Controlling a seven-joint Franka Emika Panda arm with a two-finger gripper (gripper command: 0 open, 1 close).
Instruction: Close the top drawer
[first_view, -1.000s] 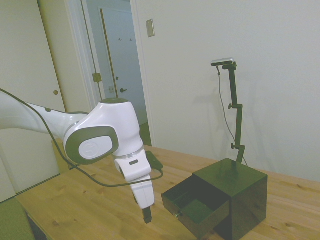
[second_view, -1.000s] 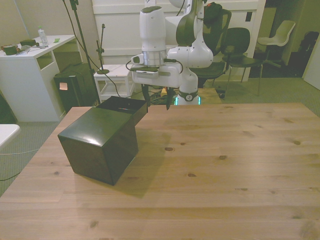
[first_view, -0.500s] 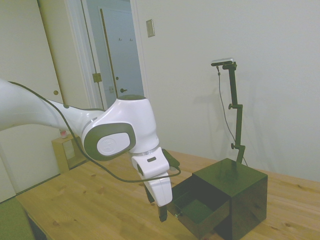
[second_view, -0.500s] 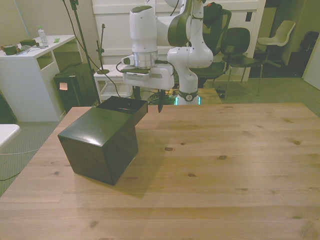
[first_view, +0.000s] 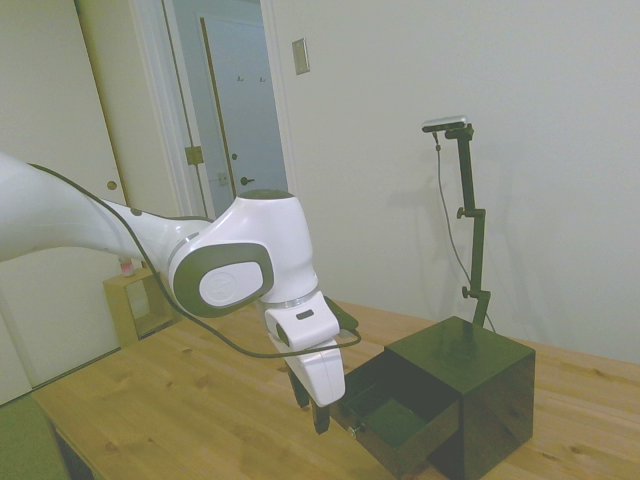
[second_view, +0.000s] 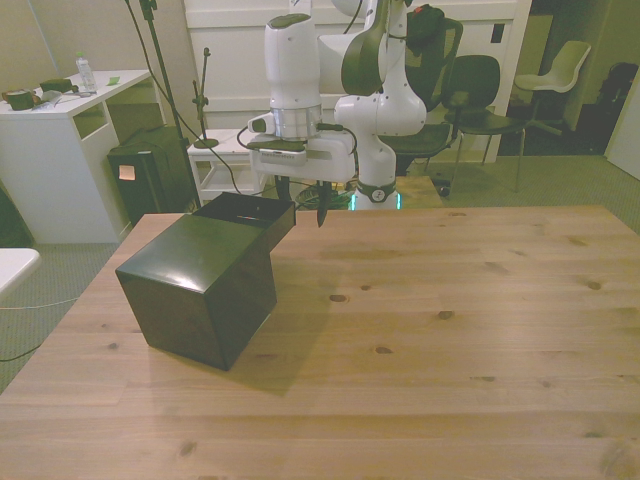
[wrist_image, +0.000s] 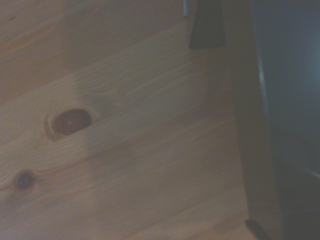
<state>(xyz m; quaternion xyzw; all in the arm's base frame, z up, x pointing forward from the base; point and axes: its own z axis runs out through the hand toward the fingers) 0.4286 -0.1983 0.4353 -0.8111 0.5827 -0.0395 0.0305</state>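
The top drawer (first_view: 395, 418) stood pulled well out of the cabinet (first_view: 470, 395), which sat on the bench (second_view: 450, 330) toward the front view's left, its green floor showing in the side view. I had the pincer (first_view: 311, 405) hanging low just in front of the drawer's face, fingers pointing down and spread apart, holding nothing. In the front view one finger (second_view: 322, 212) hung clear of the drawer's corner on the front view's right, and the other was mostly hidden behind the drawer.

My worry was the contact. I judged that only part of the pincer overlapped the drawer's face, so a push from there could land near one corner and skew the drawer in its runners, or swing the whole cabinet instead of sliding the drawer home. The cabinet looked free-standing, so a hard shove might simply walk it across the bench. Fingers set too low could also catch on the lower fronts; I could not see the knob clearly enough to place it.

The wrist view gave me only bare wood with a knot (wrist_image: 72, 121) and a dark edge beside it, too blurred to be useful.

Nothing else lay on the bench between pincer and drawer. A white desk (second_view: 60, 110) and chairs (second_view: 480, 95) stood well behind, out of reach.
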